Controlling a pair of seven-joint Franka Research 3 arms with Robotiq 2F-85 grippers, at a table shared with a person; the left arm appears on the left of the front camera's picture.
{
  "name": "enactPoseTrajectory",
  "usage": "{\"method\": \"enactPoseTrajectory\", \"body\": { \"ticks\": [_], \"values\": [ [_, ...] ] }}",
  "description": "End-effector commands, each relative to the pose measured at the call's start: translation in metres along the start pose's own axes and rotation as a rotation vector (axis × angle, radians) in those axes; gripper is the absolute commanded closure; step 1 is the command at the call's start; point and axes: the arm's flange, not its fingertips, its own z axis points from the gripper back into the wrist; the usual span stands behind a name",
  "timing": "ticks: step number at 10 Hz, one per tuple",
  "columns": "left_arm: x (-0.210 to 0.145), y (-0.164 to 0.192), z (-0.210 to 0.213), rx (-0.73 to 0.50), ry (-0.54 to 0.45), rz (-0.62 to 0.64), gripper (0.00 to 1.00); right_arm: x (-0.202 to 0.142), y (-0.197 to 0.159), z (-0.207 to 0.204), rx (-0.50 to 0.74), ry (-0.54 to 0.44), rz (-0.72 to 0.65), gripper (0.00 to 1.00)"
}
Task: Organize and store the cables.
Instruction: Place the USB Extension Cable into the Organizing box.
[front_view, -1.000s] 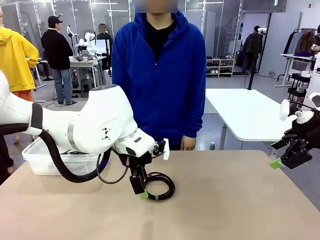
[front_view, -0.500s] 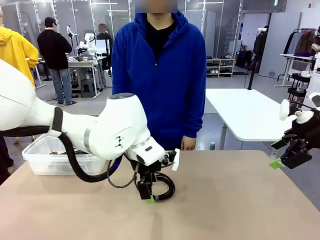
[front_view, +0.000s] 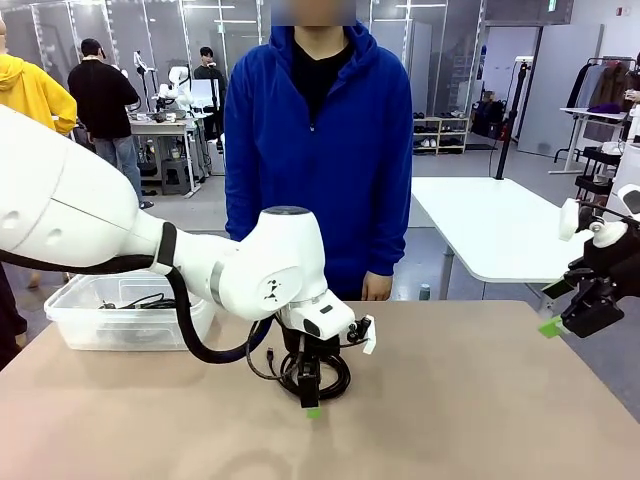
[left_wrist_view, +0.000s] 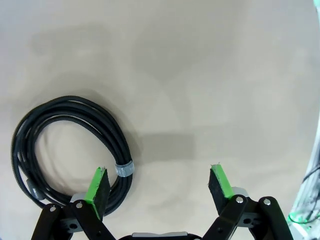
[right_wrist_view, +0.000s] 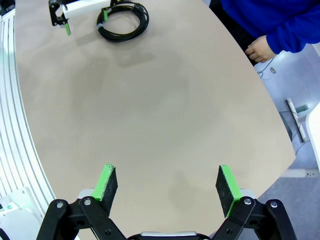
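Note:
One black coiled cable (front_view: 332, 376) lies on the tan table (front_view: 480, 400) in front of the person; a grey tie (left_wrist_view: 125, 168) binds it. My left gripper (front_view: 312, 404) points down at the coil's near edge. In the left wrist view it (left_wrist_view: 159, 184) stands open, one green pad (left_wrist_view: 98, 185) at the cable (left_wrist_view: 70, 145) beside the tie, the other over bare table. More dark cables (front_view: 140, 301) lie in the clear bin (front_view: 70, 325) at the left. My right gripper (front_view: 553, 308) hangs open at the table's right edge, far from the coil (right_wrist_view: 122, 20); nothing is between its fingers (right_wrist_view: 166, 184).
The person in a blue hoodie stands at the far edge, one hand (front_view: 376, 288) hanging just behind the table. The left arm's black hose (front_view: 190, 330) loops low between the bin and the coil. A white table (front_view: 490, 230) stands beyond at the right.
My left arm has swung right and forward; its gripper has turned and moved from the coil's left side to its near edge. The right arm has not moved.

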Motion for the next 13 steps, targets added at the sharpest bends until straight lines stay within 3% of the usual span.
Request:
{"method": "enactPoseTrajectory", "body": {
  "ticks": [1,5,6,7,8,9,11,12,13],
  "values": [
    [0.009,0.005,-0.006,0.016,0.045,0.050,0.00,0.002,0.000,-0.001,0.000,0.002,-0.018,0.00],
    [0.007,0.017,-0.022,0.017,0.079,0.095,0.00,0.002,0.000,-0.001,0.000,0.002,-0.018,0.00],
    [0.007,0.017,-0.022,0.023,0.085,0.093,0.08,0.002,0.000,-0.001,0.000,0.002,-0.018,0.00],
    [0.006,0.017,-0.021,0.030,0.089,0.095,0.42,0.002,0.000,-0.001,0.000,0.002,-0.018,0.00],
    [0.006,0.016,-0.021,0.034,0.092,0.098,0.68,0.002,0.000,-0.001,0.000,0.002,-0.018,0.00],
    [0.004,0.016,-0.021,0.028,0.099,0.108,1.00,0.002,0.000,-0.001,0.000,0.002,-0.018,0.00],
    [0.004,0.015,-0.019,0.027,0.105,0.107,1.00,0.002,0.000,-0.001,0.000,0.002,-0.018,0.00],
    [0.005,0.015,-0.018,0.028,0.107,0.108,0.86,0.002,0.000,-0.001,0.000,0.002,-0.018,0.00],
    [0.005,0.013,-0.016,0.026,0.099,0.107,0.96,0.002,0.000,-0.001,0.000,0.002,-0.018,0.00]
  ]
}}
